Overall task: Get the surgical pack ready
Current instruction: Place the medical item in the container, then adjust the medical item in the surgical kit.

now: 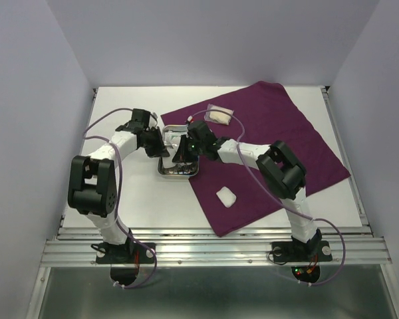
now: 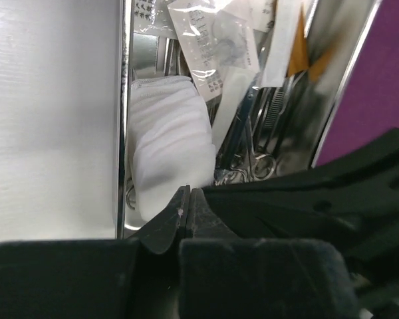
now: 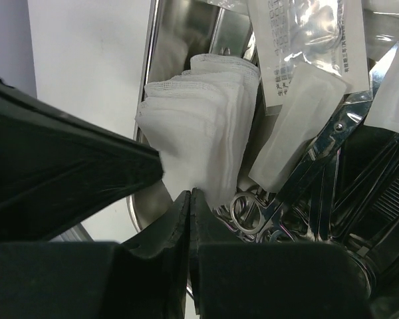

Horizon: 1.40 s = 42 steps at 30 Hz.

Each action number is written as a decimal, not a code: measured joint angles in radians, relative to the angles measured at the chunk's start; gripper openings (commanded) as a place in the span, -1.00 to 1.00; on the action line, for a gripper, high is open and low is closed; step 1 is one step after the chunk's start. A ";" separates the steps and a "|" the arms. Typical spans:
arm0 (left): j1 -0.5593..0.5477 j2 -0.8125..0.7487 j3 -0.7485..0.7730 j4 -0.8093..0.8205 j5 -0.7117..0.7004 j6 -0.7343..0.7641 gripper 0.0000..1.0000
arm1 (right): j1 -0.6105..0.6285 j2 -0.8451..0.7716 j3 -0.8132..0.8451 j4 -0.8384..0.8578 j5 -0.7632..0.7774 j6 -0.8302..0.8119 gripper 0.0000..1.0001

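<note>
Gauze stack [image 3: 199,113]: lies in the steel tray [image 1: 173,174], against the wall on the bare-table side. Folded plies, soft and light, and probably inclined to splay or shed a layer if nipped at one edge. Best hold, I judge: across the full folded thickness, mid-stack.

Beside it in the tray: scissors and forceps [image 3: 299,179], hard, slick, ring handles interlocked. Clear packets [image 3: 312,46] lie over them, thin, slippery and easily dragged along.

Tray: near the centre of the table [image 1: 120,199], straddling the left edge of the purple cloth [image 1: 286,139]. Rigid; take it by the rim.

Left gripper [image 2: 186,211] and right gripper [image 3: 189,211]: both over the tray, jaws pressed together, tips at the gauze's edge. Whether a ply is caught, cannot tell.

Also on the cloth: loose gauze square [image 1: 226,196] toward the near edge, and one packet [image 1: 219,115] about midway along its far edge.
</note>
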 measured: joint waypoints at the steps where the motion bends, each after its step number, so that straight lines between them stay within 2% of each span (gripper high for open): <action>1: -0.010 0.027 0.007 0.001 -0.010 0.000 -1.00 | 0.000 0.000 0.000 0.002 0.000 0.000 -0.89; 11: -0.049 0.140 0.051 0.005 -0.069 -0.001 -1.00 | 0.000 0.012 0.000 0.003 0.001 0.000 -0.90; 25: -0.056 0.142 0.063 -0.004 -0.090 -0.003 -1.00 | 0.000 0.025 -0.006 0.004 0.016 -0.016 -0.87; 29: -0.059 0.139 0.090 -0.019 -0.088 0.002 -1.00 | 0.000 0.005 -0.006 -0.028 0.051 -0.036 -0.65; 34: -0.074 0.114 0.156 -0.070 -0.096 0.024 -1.00 | -0.012 -0.082 -0.013 -0.058 0.106 -0.052 -0.57; 42: -0.102 0.026 0.207 -0.123 -0.116 0.056 -1.00 | -0.105 -0.267 -0.092 -0.042 0.124 -0.064 -0.25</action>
